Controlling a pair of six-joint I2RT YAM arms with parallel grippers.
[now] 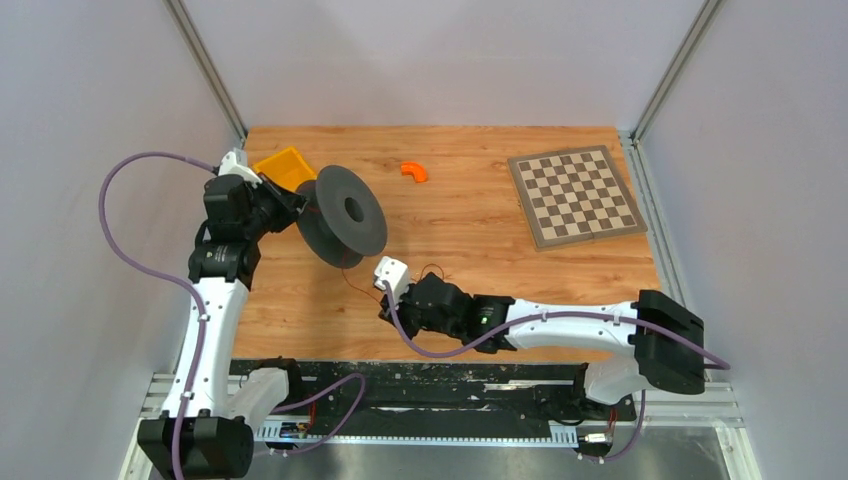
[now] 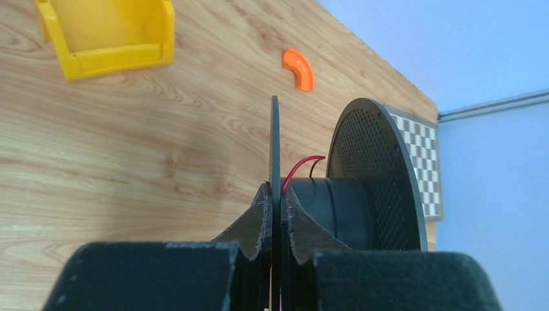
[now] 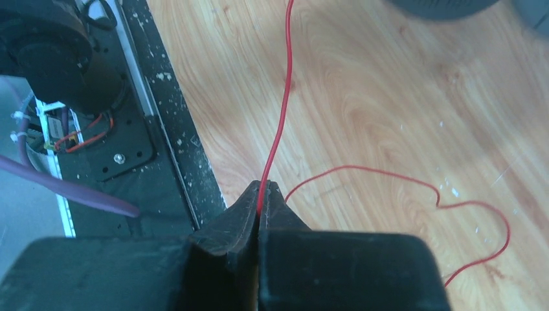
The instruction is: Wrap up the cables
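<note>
Over the wood table (image 1: 470, 240) between pale walls (image 1: 430, 60), left end effector (image 2: 275, 197) clamps spool (image 1: 345, 220); right end effector (image 3: 262, 194) pinches cable (image 3: 282, 116).

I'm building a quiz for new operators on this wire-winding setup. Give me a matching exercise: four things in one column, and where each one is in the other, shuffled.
Things:
1. spool
2. wire
3. bin
4. chessboard

Places:
a. lying flat, far right
b. clamped by one flange in the left gripper
c. pinched in the right gripper
d. far left corner, behind the left arm

Pairs: 1-b, 2-c, 3-d, 4-a
</note>
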